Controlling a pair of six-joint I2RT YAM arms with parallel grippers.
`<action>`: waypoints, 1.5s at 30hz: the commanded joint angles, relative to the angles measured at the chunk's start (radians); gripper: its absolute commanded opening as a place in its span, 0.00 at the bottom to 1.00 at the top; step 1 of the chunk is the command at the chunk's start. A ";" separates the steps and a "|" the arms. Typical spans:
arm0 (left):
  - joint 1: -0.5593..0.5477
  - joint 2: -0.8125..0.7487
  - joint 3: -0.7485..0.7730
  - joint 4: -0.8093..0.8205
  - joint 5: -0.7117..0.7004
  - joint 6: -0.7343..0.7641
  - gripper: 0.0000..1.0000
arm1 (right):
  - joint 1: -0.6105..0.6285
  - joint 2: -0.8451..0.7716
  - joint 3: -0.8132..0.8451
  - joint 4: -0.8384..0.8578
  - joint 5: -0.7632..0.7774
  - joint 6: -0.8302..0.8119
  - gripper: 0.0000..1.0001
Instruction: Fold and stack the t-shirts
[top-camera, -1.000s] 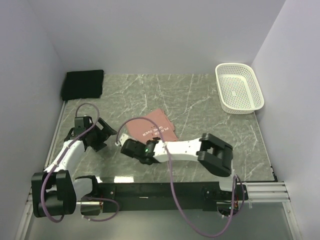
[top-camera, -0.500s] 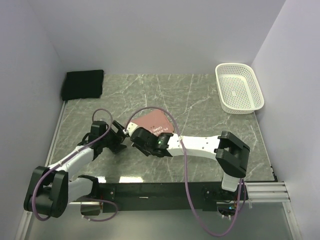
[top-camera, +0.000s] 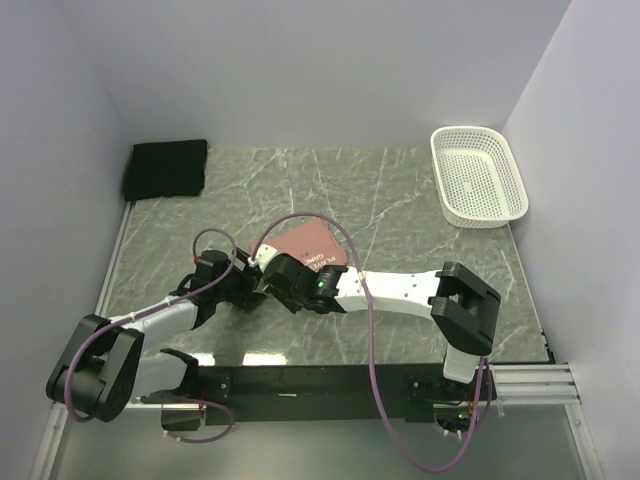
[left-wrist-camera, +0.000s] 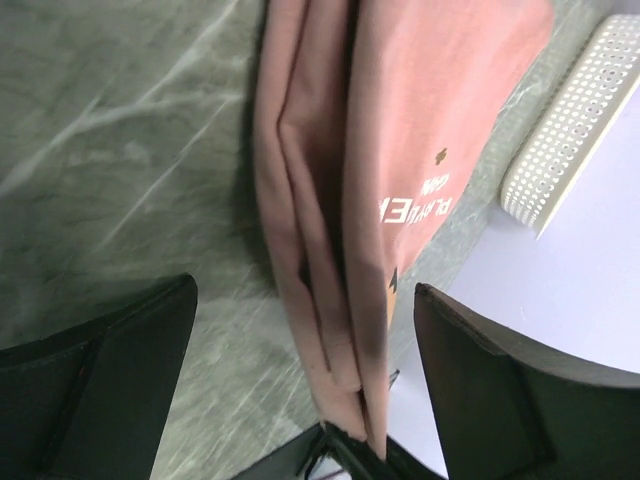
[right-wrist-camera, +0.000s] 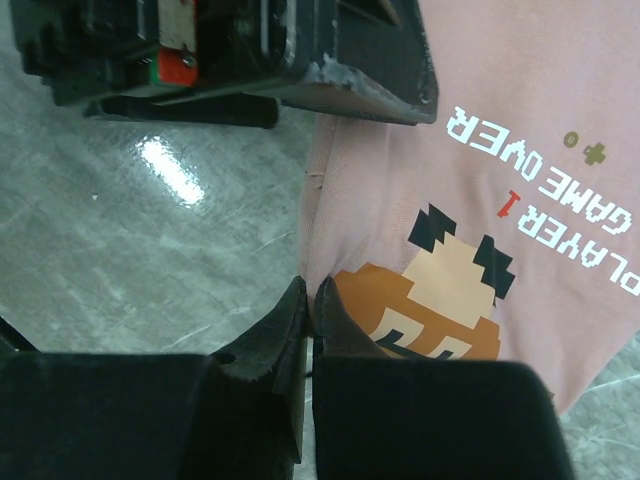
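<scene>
- Pink t-shirt (top-camera: 318, 243): mid-frame in the top view, already folded to a compact layered rectangle, print facing up.
- Black t-shirt (top-camera: 167, 168): folded, upper left of the top view, well apart from the pink one. Stack not yet made.
- Right gripper (right-wrist-camera: 308, 292): fingers pressed together, apparently pinching the pink shirt's near edge.
- Left gripper (left-wrist-camera: 305, 295): fingers wide apart, straddling the layered edge, gripping nothing.
- Judgement: folding looks nearly done. Remaining: secure both holds and carry pink onto black.
</scene>
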 joint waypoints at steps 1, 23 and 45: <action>-0.027 0.029 -0.015 0.081 -0.064 -0.044 0.94 | -0.006 -0.053 -0.006 0.047 -0.014 0.023 0.00; -0.096 0.115 0.058 0.041 -0.152 -0.002 0.01 | -0.007 -0.065 -0.033 0.077 -0.121 0.058 0.14; 0.143 0.642 0.974 -0.597 -0.357 0.861 0.01 | -0.059 -0.427 -0.368 0.091 -0.094 0.345 0.87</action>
